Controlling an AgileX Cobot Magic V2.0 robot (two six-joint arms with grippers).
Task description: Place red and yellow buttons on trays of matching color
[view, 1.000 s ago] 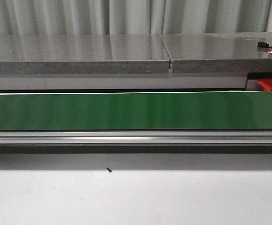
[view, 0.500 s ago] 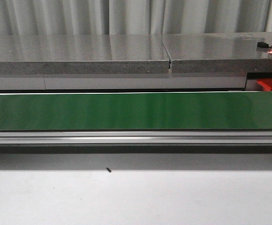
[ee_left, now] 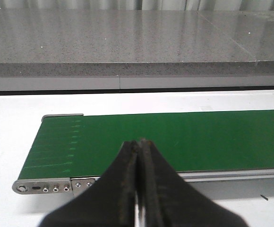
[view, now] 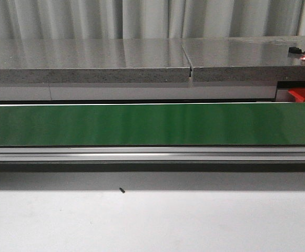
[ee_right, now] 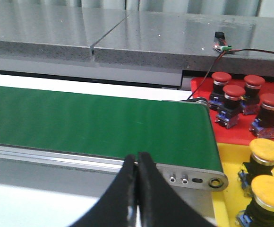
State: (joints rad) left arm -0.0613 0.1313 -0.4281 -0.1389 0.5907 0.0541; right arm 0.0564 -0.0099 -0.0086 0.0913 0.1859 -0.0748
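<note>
Okay, my left gripper point(ee_left: 138, 142) has its jaws clenched on nothing, hanging over the near edge of the green conveyor belt point(ee_left: 175, 139) by its end roller. My right gripper point(ee_right: 137, 156) is clenched empty too, at the belt's other end. Beside it, four red buttons point(ee_right: 243, 97) sit on the red tray point(ee_right: 201, 85); nearer, yellow buttons point(ee_right: 266, 150) sit on the yellow tray point(ee_right: 224, 201).

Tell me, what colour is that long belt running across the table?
Green. The conveyor belt shows best in the front view.
</note>
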